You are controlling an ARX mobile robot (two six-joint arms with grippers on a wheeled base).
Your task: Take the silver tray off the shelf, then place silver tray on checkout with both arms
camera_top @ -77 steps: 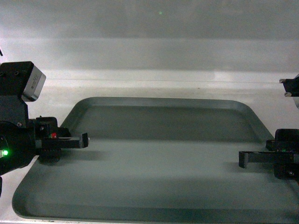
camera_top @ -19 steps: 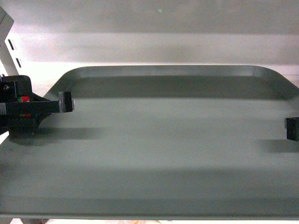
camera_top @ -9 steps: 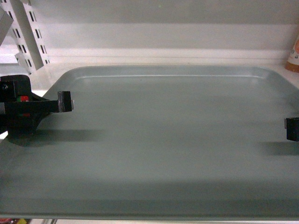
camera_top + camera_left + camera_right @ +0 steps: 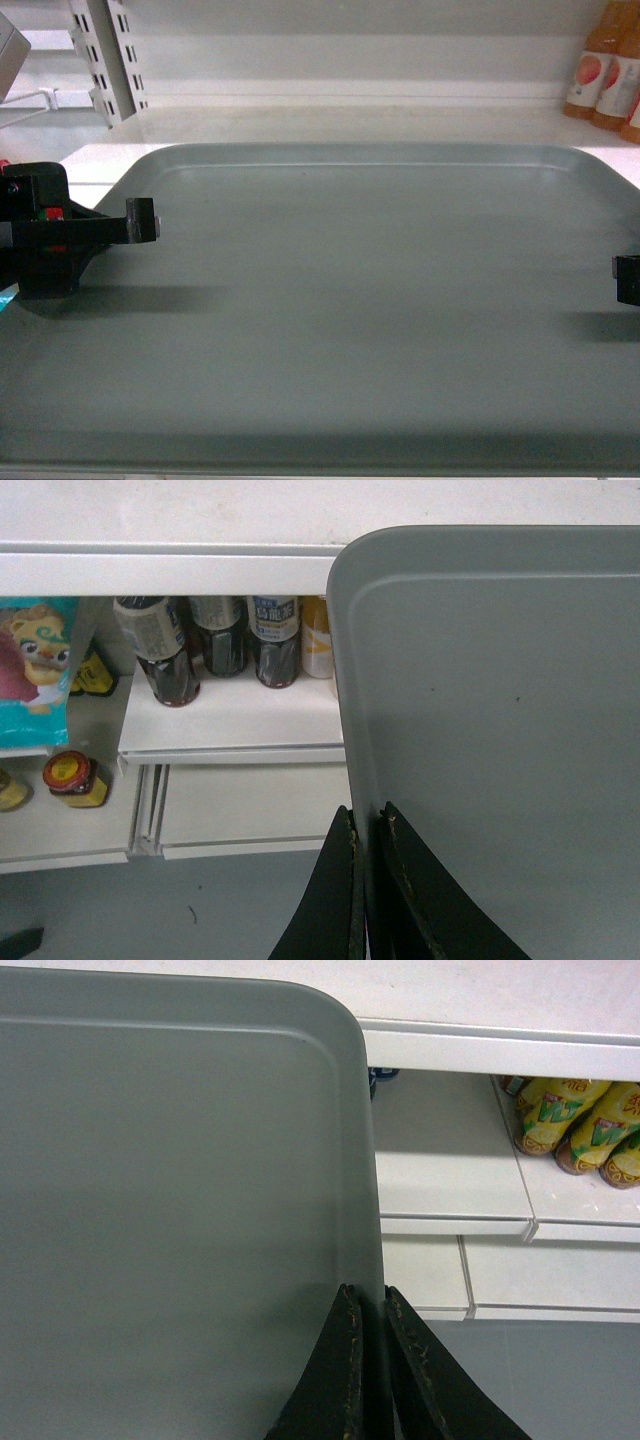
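- Plainly, the silver tray (image 4: pixel 360 300) was held level between the two arms, largely clear of the white shelf (image 4: pixel 330 120), with only its far edge over or near the shelf lip; from these views I could not tell whether it touched.
- The left gripper (image 4: pixel 366 825) was pinched closed on the tray's left rim, one finger outside and one inside, as the left wrist view showed.
- The right gripper (image 4: pixel 367 1305) was clamped the same way on the right rim, fingers nearly together with only the thin edge between them.
- The checkout was not in any view, so the carry looked barely begun.
- To do this step well, both arms would need to move at one pace and one height, since each grip took only a narrow bite of rim and any twist could lever it out.
- Bottles (image 4: pixel 600 70) stood near the tray's far right corner; drawing straight back would keep the tray off them.
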